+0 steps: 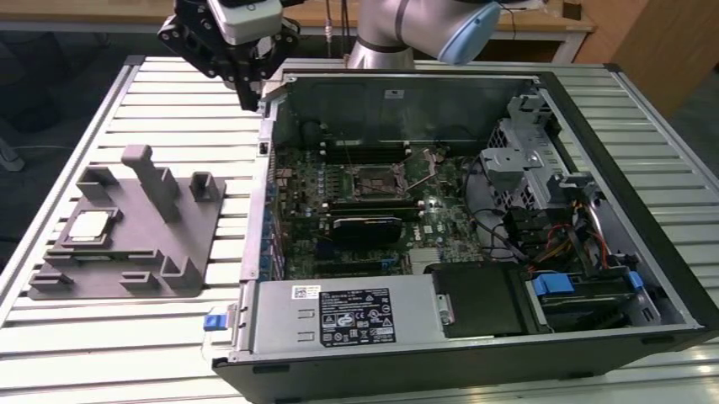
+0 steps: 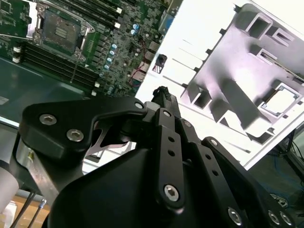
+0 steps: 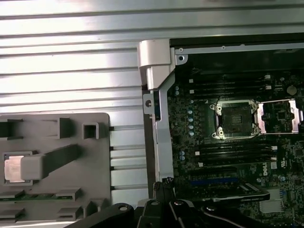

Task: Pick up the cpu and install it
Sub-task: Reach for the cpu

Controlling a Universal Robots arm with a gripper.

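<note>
Gripper above the tabletop, close to its far edge, just outside the far corner of the open computer case. Fingers drawn together, tips meeting, nothing between them: clenched and empty. Same reading in the second wrist view and the first wrist view.

Cpu flat, silvery top up, seated in a recess of the grey fixture tray. Tray beside the case, toward the tabletop's edge on the exterior view's left; cpu at the tray's end nearest that edge, roughly midway between far and near edges.

From the gripper: cpu off on a diagonal, toward the near edge and toward the edge on the exterior view's left. Well apart, no contact. Tray's upright posts standing between the two. Square chip, so no long axis to line up with; sides roughly parallel to the tray's sides. Single arm, so no choice of nearer hand.

Socket inside the case bare, its metal frame swung open, on the opposite side of the gripper from the cpu.

Judged: pick not yet begun.
</note>
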